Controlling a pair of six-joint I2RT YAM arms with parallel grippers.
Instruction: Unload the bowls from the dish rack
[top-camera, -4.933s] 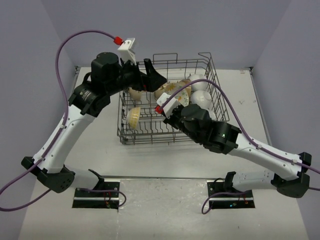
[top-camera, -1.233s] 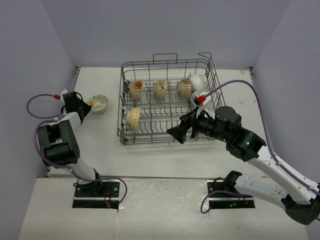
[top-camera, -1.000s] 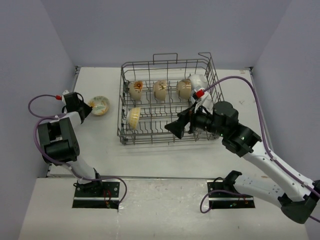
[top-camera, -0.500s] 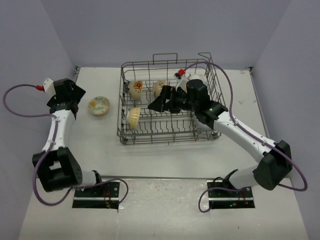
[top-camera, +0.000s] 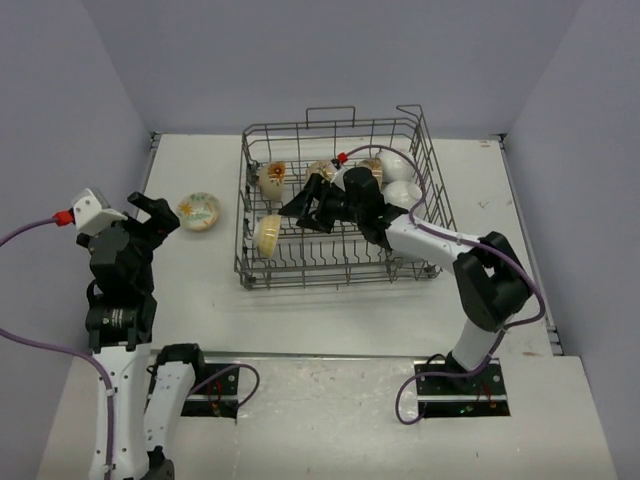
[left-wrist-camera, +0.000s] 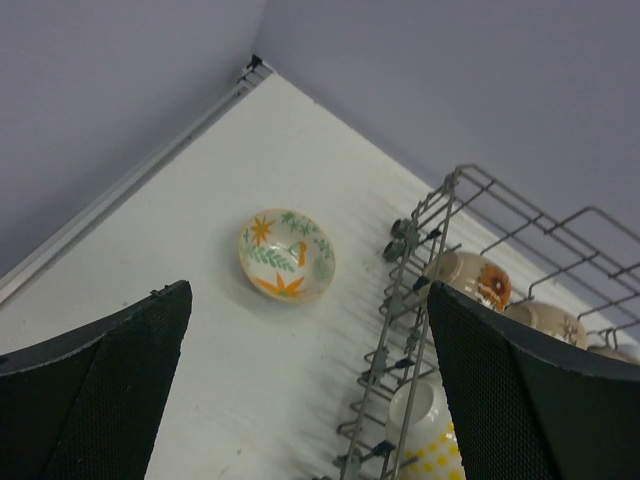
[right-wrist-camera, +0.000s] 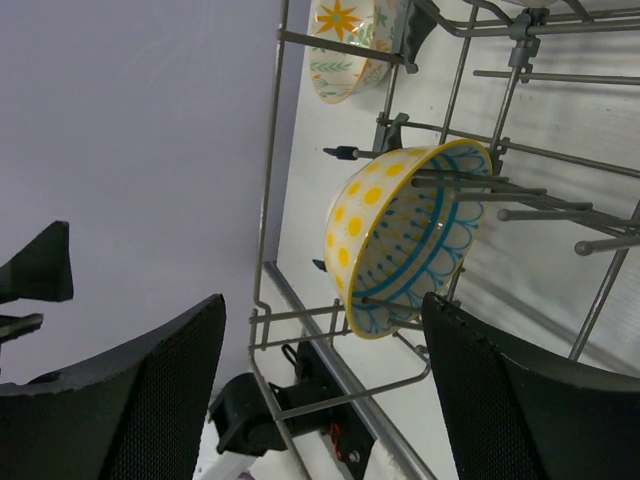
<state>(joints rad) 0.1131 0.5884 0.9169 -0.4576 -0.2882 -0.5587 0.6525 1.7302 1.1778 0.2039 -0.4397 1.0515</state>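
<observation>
Tabletop of flat white board (top-camera: 300, 325) carries everything. Toward 12 o'clock from the arm bases stands the large rectangular grey wire dish rack (top-camera: 300, 272), upright on the surface, with rows of tines inside and handle loops raised along its far side. The white-and-black right arm (top-camera: 432, 238) reaches from 4 o'clock over the rack's near right corner and into the basket. The left arm (top-camera: 120, 290) rises at 8 o'clock, well apart from the rack.

In the rack's far row, bowls stand on edge between the tines. A cream ceramic bowl with an orange flower (top-camera: 272, 180) sits at 11 o'clock. A flower-patterned cream bowl (top-camera: 320, 170) beside it is partly hidden behind the right arm. Two white round bowls (top-camera: 398, 160) fill the 1 o'clock corner. In the near row, at the rack's 8 o'clock, a yellow polka-dotted bowl with teal-blue arcs inside (right-wrist-camera: 400, 240) leans on its edge among the tines. Outside the rack, at its 9 o'clock and apart from it, a small cream bowl painted with orange stars and green leaves (top-camera: 198, 211) sits upright on the table.

The right gripper (top-camera: 298, 215) hangs inside the rack, pointing toward 9 o'clock. Its fingers are apart and grip nothing. The wrist view frames the yellow bowl ahead between them, and contact cannot be told. The left gripper (top-camera: 153, 213) is spread wide and empty, near the painted bowl at its 8 o'clock.
</observation>
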